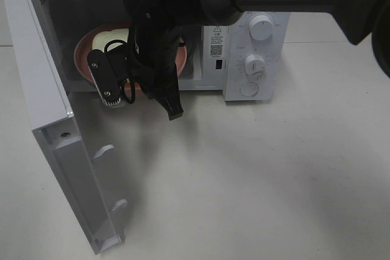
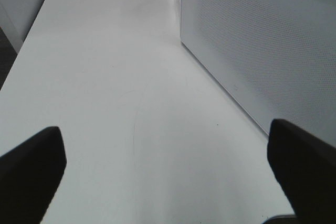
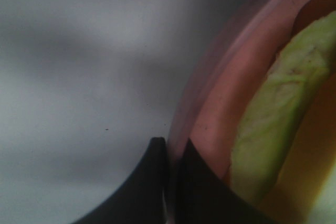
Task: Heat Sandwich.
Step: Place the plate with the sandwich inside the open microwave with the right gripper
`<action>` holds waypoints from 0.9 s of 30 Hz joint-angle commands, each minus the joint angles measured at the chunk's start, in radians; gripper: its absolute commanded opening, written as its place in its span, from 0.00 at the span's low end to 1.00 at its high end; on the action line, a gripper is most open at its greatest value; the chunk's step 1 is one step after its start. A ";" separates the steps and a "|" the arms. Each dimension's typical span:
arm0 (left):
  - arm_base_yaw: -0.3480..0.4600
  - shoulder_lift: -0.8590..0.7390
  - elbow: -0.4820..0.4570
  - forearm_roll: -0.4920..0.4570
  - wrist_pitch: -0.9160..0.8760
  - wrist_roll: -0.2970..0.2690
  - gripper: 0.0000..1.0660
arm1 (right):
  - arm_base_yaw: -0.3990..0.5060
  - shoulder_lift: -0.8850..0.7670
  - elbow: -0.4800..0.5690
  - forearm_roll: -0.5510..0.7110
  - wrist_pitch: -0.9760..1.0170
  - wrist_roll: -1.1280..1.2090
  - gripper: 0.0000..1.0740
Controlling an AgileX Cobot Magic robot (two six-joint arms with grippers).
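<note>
The sandwich (image 1: 113, 36) lies on a round pink plate (image 1: 83, 53) inside the open microwave (image 1: 259, 4). My right arm reaches across from the right, and its gripper (image 1: 146, 87) is at the plate's front rim. In the right wrist view the right gripper (image 3: 170, 148) is shut, its two dark fingers pinching the plate's rim (image 3: 210, 108), with the sandwich's pale green filling (image 3: 273, 108) just beyond. The left gripper (image 2: 165, 140) is open over bare table with nothing between its fingers; it is out of the exterior high view.
The microwave door (image 1: 49, 108) stands swung out to the left, over the white table (image 1: 274, 175). The control knobs (image 1: 261, 27) sit on the microwave's right side. A white perforated panel (image 2: 262, 40) stands beside the left gripper.
</note>
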 commanded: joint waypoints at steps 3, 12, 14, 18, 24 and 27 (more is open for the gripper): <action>0.000 -0.019 -0.002 0.006 -0.002 -0.004 0.94 | -0.027 0.034 -0.085 -0.016 -0.013 0.036 0.00; 0.000 -0.019 -0.002 0.017 -0.002 -0.004 0.94 | -0.042 0.082 -0.153 -0.022 -0.013 0.036 0.00; 0.000 -0.019 -0.002 0.017 -0.002 -0.004 0.94 | -0.047 0.090 -0.165 -0.024 -0.013 0.036 0.00; 0.000 -0.019 -0.002 0.017 -0.002 -0.004 0.94 | -0.053 0.114 -0.215 -0.025 -0.016 0.036 0.00; 0.000 -0.019 -0.002 0.040 -0.003 -0.004 0.94 | -0.070 0.153 -0.284 -0.026 -0.018 0.032 0.00; 0.000 -0.019 -0.002 0.057 -0.004 -0.004 0.94 | -0.076 0.164 -0.295 -0.027 -0.031 0.005 0.00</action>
